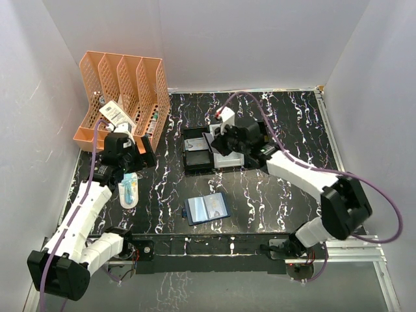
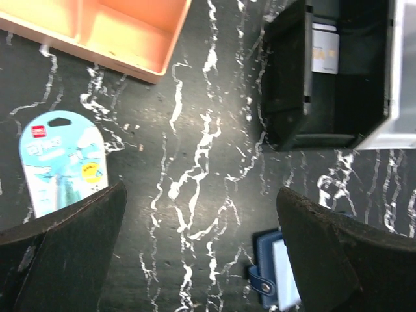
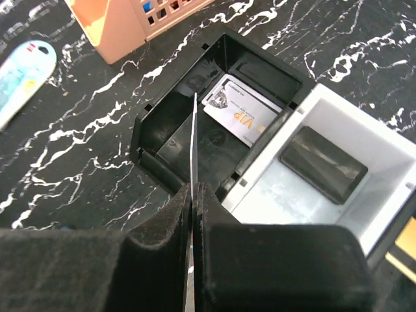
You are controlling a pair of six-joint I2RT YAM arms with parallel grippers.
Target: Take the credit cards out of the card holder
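Observation:
The navy card holder (image 1: 207,208) lies open on the marbled table near the front centre, a pale card showing in its inner face. Its snap-tab corner (image 2: 268,278) shows beside my left gripper's right finger. My left gripper (image 2: 201,201) hangs open over bare table, holding nothing, between the card holder and a pale blue oval case (image 2: 62,159). My right gripper (image 3: 195,188) is shut on a credit card (image 3: 193,140), seen edge-on, above the black tray (image 3: 162,146). Another credit card (image 3: 240,116), white and marked VIP, lies flat inside that tray.
A grey tray (image 3: 305,195) holding a dark rectangular block (image 3: 323,164) adjoins the black tray. An orange slotted file organiser (image 1: 123,97) stands at the back left, its base (image 2: 123,32) just beyond my left gripper. White walls enclose the table.

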